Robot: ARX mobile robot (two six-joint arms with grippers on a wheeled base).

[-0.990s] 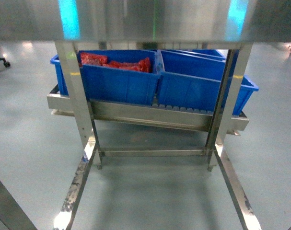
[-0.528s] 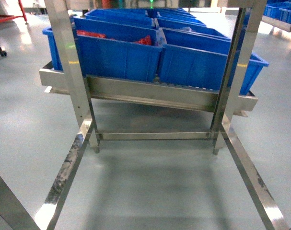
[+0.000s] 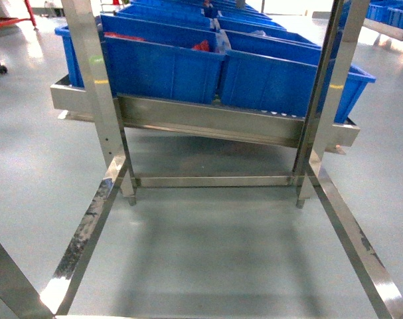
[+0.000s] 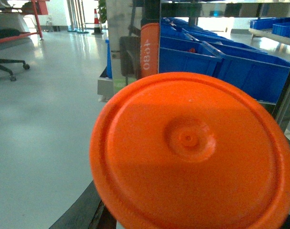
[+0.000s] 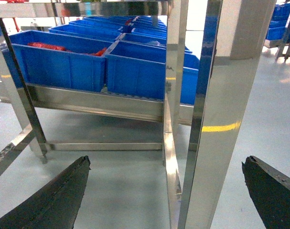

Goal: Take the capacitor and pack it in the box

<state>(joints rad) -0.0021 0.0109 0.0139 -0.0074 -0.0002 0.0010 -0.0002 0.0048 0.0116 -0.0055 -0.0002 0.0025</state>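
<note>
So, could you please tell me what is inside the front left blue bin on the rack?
Red items show above the front left bin's wall, toward its right end. The wall hides the rest of the inside.

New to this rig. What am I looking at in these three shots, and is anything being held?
It is a wheeled robot with two arms. The head view looks forward and down at a steel rack carrying blue bins above a grey floor; neither arm shows there. The left wrist view is nearly filled by the round end of an orange capacitor; it is probably held, but that arm's fingers are hidden. The right wrist view shows the right gripper: two dark fingers wide apart, gripping nothing. No pink box appears anywhere.
</note>
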